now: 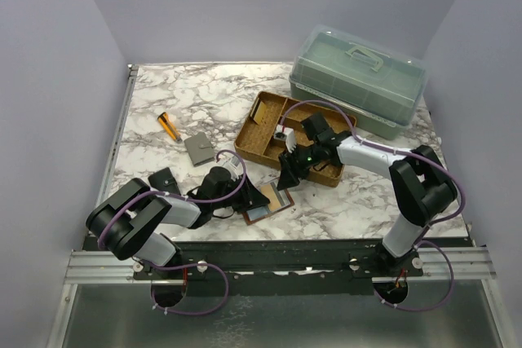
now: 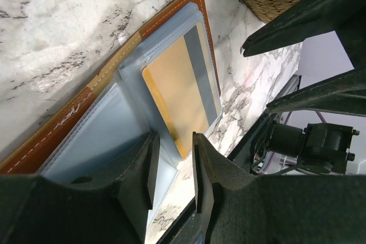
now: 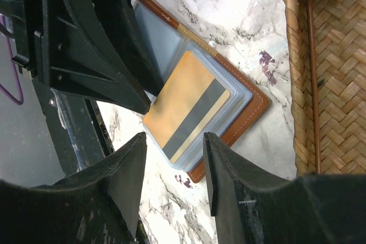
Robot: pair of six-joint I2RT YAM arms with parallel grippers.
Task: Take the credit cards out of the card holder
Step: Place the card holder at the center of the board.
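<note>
Brown leather of the card holder [image 3: 258, 102] is lying open on the marble table [image 1: 188, 95], near the woven tray [image 3: 331, 84], with a gold credit card [image 3: 189, 107] sticking partway out of it. Your right gripper [image 3: 174, 141] is hovering over that card, jaws apart and carrying nothing. Your left gripper [image 2: 174, 138] is resting its half-spread fingers on the holder's other page, and you cannot tell whether it is pinching it.

An open reddish-brown leather card holder [image 1: 273, 204] lies on the white marbled surface [image 1: 188, 95] between the left fingers [image 1: 255, 196] and the right fingers [image 1: 288, 176].
</note>
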